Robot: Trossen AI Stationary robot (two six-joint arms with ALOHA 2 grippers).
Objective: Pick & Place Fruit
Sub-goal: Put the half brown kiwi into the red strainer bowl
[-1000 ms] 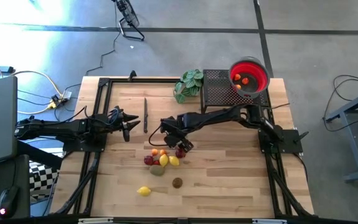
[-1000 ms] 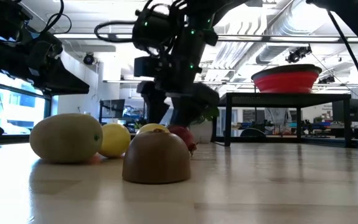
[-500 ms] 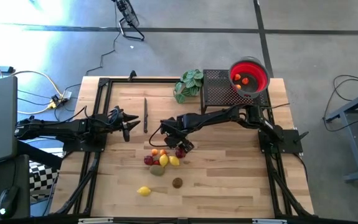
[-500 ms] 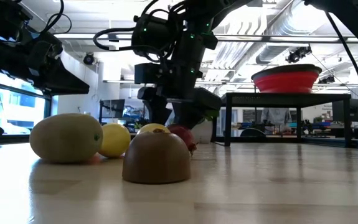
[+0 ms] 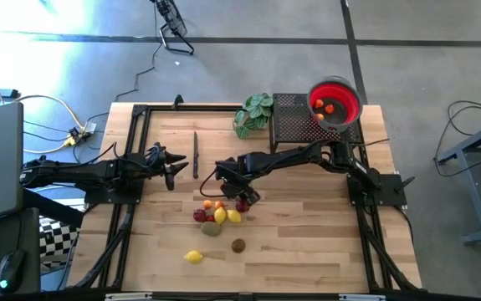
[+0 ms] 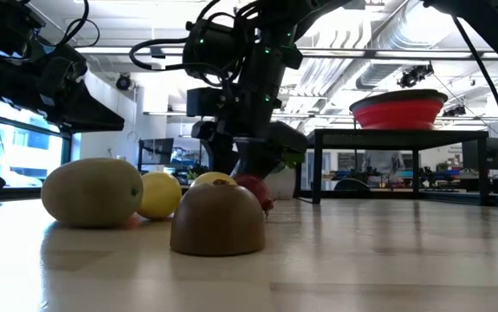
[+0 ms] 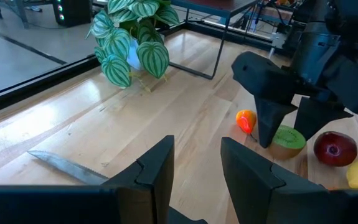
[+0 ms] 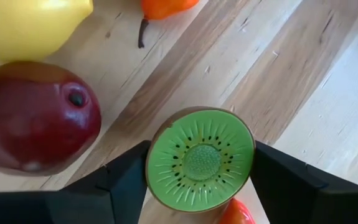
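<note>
A cluster of toy fruit lies mid-table: a kiwi half [image 8: 200, 158] with its green cut face up, a red apple [image 8: 32, 118], a yellow lemon [image 8: 29, 25] and a small orange fruit [image 8: 166, 6]. My right gripper [image 5: 242, 199] points steeply down over the cluster, shut on the kiwi half. My left gripper [image 5: 173, 171] hovers open at the table's left, holding nothing. The red bowl [image 5: 335, 102] stands at the far right with some fruit in it. My right gripper pinches the kiwi half by its brown rim [image 8: 149, 163], one finger on each opposite side. The fingers [image 8: 126, 183] come from above, slanting down. The kiwi half sits cut face up, its rounded underside still on the table [image 8: 272, 81].
A black mesh stand [image 5: 294, 117] carries the bowl. A green leafy plant [image 5: 255, 113] stands beside it. A knife [image 5: 196, 154] lies near my left gripper. A whole kiwi [image 6: 93, 192], a brown kiwi half [image 6: 218, 220] and a lemon [image 5: 193, 257] lie toward the near edge.
My right gripper has stayed over the fruit cluster and its fingers have drawn together onto the kiwi half. The fruit has kept its place.
</note>
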